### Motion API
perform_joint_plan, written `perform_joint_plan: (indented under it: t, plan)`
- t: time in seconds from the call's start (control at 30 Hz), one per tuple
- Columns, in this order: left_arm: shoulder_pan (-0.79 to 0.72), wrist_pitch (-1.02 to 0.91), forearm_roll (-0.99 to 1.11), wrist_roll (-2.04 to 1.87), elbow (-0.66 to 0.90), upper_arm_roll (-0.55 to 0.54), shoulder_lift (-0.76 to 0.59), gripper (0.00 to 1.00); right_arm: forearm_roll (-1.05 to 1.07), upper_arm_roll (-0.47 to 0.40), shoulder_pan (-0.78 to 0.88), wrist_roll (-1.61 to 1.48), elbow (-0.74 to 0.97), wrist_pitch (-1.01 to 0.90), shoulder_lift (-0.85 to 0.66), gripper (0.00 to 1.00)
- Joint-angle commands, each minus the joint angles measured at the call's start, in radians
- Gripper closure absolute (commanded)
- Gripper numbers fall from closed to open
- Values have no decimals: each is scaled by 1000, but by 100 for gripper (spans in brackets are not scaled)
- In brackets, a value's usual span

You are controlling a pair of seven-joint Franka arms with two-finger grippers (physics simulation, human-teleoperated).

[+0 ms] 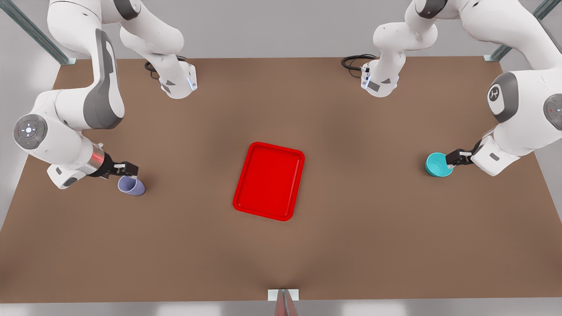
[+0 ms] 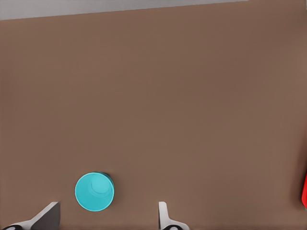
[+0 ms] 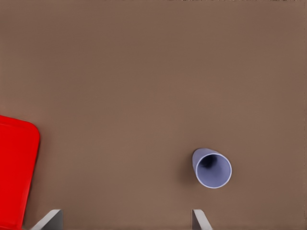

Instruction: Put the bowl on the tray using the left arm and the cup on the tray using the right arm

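On the brown bench (image 1: 351, 245), the left gripper (image 1: 456, 158) hangs spread beside the teal bowl (image 1: 438, 165) and the right gripper (image 1: 125, 169) (also spread) beside the lavender cup (image 1: 131, 186), both vessels well apart from the red tray (image 1: 269, 180) between them.

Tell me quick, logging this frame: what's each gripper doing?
Left gripper: open, beside the bowl, holding nothing.
Right gripper: open, above the cup, holding nothing.

Brown table (image 1: 360, 245), black cables (image 1: 353, 61)
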Motion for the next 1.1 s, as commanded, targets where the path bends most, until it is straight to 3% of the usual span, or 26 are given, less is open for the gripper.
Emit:
perform_joint_plan:
  t: [0.0, 0.07, 0.13, 0.23, 0.4, 0.47, 0.57, 1.07]
  plan:
    - [1, 0, 0, 0, 0, 0, 0, 0, -5, 2, 3, -2, 2, -2, 0, 0]
    - [59, 0, -12, 28, -2, 0, 23, 0, -27, 5, 16, -5, 2, -2, 18, 0]
    - [269, 49, -129, 365, -6, 2, 138, 0, -32, 3, 5, -3, -5, -3, 58, 0]
    - [362, 354, -247, 584, -218, 14, 189, 0, -47, 2, 17, 9, -14, -2, 78, 0]
    - [365, 499, -408, 730, -426, 77, 193, 0, -85, 3, 57, 4, 1, 14, 86, 0]
    - [365, 499, -423, 745, -442, 86, 204, 0, -125, 3, 155, 12, 1, 78, 100, 0]
    - [365, 500, -426, 778, -459, 100, 219, 0, -104, 5, 126, -25, 114, 98, 192, 0]
    - [358, 566, -426, 884, -618, 161, 224, 0, 14, 8, 200, -58, 116, 109, 195, 0]
